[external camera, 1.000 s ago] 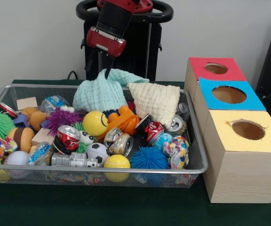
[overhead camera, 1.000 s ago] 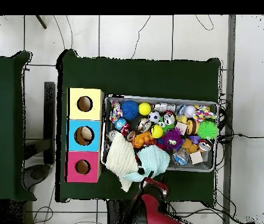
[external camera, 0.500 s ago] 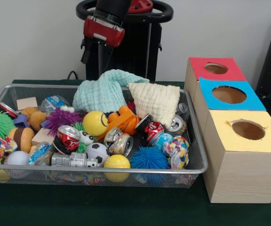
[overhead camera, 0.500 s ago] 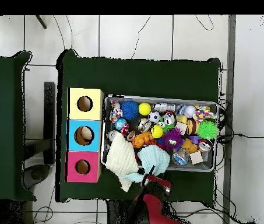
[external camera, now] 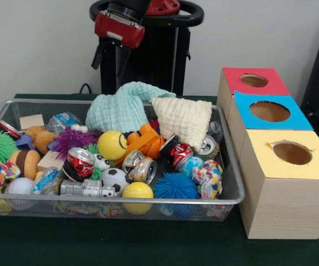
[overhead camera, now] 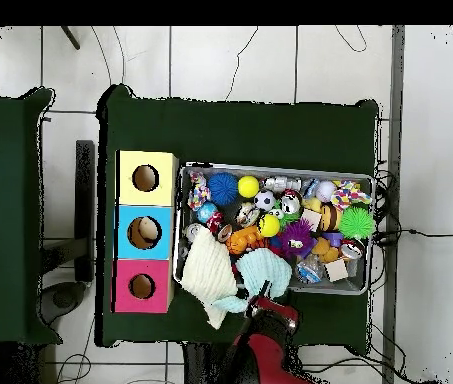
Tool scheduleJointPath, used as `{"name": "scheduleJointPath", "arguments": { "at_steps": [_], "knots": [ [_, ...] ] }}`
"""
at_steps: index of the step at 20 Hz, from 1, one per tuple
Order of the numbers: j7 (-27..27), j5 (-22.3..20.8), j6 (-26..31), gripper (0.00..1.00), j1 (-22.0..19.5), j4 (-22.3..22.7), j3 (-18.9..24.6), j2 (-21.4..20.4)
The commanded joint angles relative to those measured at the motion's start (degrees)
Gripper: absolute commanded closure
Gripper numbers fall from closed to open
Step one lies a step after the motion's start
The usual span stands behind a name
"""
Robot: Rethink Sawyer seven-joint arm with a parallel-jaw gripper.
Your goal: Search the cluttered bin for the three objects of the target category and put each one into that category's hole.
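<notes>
Three cardboard boxes with round holes stand in a row at the right of the front view: the yellow-topped box (external camera: 288,183) nearest, the blue-topped box (external camera: 268,112) behind it, the red-topped box (external camera: 252,82) farthest. In the overhead view something pale seems to lie inside the blue hole, though what it is cannot be made out; the yellow and red holes look dark.

Left of the boxes, the wire mesh bin (external camera: 115,198) is still crowded. Along its near rim lie a yellow ball (external camera: 137,191), a small black-and-white football (external camera: 114,178), a blue spiky rubber ball (external camera: 175,185) and a grey toy robot (external camera: 87,189). Toward the middle sit several crushed drink cans, among them a red and silver crushed can (external camera: 81,160), plus a yellow smiley ball (external camera: 112,144), a purple spiky ball (external camera: 71,139) and an orange plastic toy (external camera: 144,139). At the far rim two cloths are heaped: a mint-green knitted cloth (external camera: 121,107) and a cream muslin cloth (external camera: 183,118), which droops over the bin's edge.

Farthest back, at the upper left of centre, the red and black gripper (external camera: 108,57) hangs above the bin's far edge, clear of the green cloth, with nothing visibly held; whether its fingers are wide or narrow I cannot tell.

The target category is not shown. Judging by the full bin, most of the sorting seems left to do.
</notes>
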Motion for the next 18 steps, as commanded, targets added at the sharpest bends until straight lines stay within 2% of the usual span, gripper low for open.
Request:
{"name": "scheduleJointPath", "arguments": {
  "at_steps": [1, 8, 18],
  "knots": [
    [9.52, -3.11, -2.89, 0.00, -3.04, -2.95, 1.93, 4.56],
    [9.04, -3.46, -5.14, 0.00, -5.41, -6.06, 1.65, 8.66],
    [7.97, -7.42, -2.89, 0.00, -9.77, -7.83, 2.47, 7.01]
  ]
}}
